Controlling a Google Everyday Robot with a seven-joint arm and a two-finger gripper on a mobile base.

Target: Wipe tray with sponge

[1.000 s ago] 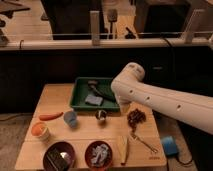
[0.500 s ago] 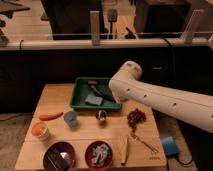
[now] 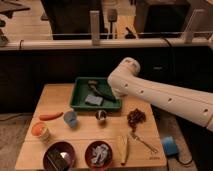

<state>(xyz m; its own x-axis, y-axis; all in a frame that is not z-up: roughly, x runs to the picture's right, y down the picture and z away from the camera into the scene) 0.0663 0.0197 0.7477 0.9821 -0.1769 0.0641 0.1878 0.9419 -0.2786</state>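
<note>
The dark green tray (image 3: pixel 81 93) stands at the back middle of the wooden table (image 3: pixel 85 131). Inside it lies the grey-blue sponge (image 3: pixel 93 100), flat on the tray floor toward the front. My white arm comes in from the right and is held high above the tray's right half. The gripper (image 3: pixel 106 94) is hidden under the arm's end. It is shut and well above the tray, to the right of the sponge. A small dark tool (image 3: pixel 92 83) lies at the tray's back.
In front of the tray sit an orange carrot (image 3: pixel 51 116), a blue cup (image 3: pixel 70 118), a dark ball (image 3: pixel 100 116) and a brown cluster (image 3: pixel 135 118). Two reddish bowls (image 3: pixel 60 156) (image 3: pixel 99 152) stand at the front edge. A bright blue block (image 3: pixel 169 146) lies right of the table.
The arm's end has shifted slightly above the tray, staying level, and the gripper has gone from open to shut. Everything on the table stayed put.
</note>
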